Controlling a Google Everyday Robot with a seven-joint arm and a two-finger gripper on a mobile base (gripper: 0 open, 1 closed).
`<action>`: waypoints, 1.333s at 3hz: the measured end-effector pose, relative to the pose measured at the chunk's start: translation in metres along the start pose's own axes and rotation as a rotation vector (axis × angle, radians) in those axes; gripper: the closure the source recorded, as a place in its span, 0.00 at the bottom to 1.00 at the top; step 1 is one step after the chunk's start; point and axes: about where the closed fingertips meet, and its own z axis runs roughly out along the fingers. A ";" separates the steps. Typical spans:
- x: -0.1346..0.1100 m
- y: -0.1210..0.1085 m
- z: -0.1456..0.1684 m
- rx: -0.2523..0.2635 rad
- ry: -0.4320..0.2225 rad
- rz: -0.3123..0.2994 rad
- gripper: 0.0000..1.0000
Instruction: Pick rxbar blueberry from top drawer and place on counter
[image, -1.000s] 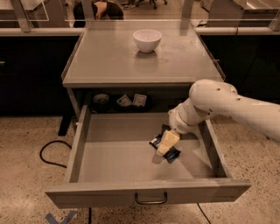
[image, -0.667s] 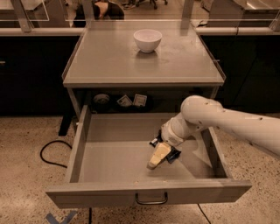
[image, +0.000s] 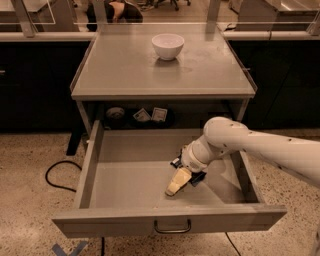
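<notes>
Jaws in top drawer (image: 90, 161), one rxbar blueberry (image: 198, 178)

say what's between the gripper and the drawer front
Only bare drawer floor, seen in the camera view; the gripper is inside the drawer, beside the blue bar.

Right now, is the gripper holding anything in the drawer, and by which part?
No, nothing. The gripper is low in the top drawer, right over the rxbar blueberry, hiding most of it; no hold is visible.
</notes>
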 end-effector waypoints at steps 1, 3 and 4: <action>0.000 0.000 0.000 0.000 0.000 0.000 0.19; -0.005 0.001 -0.008 0.000 0.000 0.000 0.65; -0.009 0.001 -0.015 0.000 0.000 0.000 0.88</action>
